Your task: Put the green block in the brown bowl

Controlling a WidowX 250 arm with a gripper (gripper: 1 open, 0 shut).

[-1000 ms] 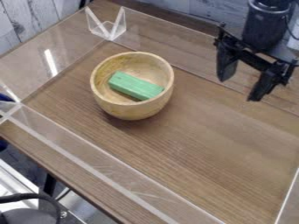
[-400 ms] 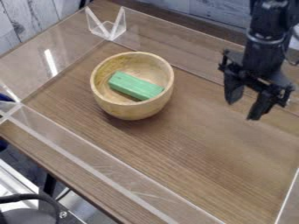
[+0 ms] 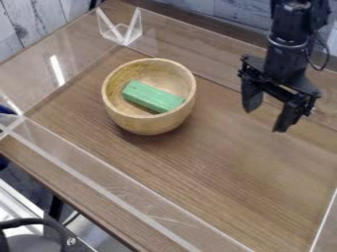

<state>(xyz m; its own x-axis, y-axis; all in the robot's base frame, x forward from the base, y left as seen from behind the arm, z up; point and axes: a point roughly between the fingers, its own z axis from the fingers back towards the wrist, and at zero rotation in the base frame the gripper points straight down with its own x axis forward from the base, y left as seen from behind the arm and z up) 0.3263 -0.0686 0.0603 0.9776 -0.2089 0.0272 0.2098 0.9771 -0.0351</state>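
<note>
No brand, label or writing can be read anywhere in the view.

At the far left, a strip of clear, glossy material (image 3: 50, 148) runs along the edge of the wooden table. Below it, in the lower left corner, sits a round black fixture (image 3: 33, 236) with dark cables about it.

Further right, near the back edge, stands a small clear, angular plastic-like piece (image 3: 121, 26), its pale edges catching the light.

Left of the middle, the round light-brown wooden bowl (image 3: 168, 120) with a thick rim rests on the brown wood-grain tabletop (image 3: 218, 177). The small rectangular bright green block (image 3: 153, 95) lies inside it, slanting down from left to right, below the level of the far rim.

To the right, well apart from the bowl, the black robot gripper (image 3: 270, 114) hangs over the table. The arm comes in from the top right and reaches down, with the two fingers spread apart. The jaws are open and hold nothing. Nothing stands between the gripper and the bowl except bare tabletop.
</note>
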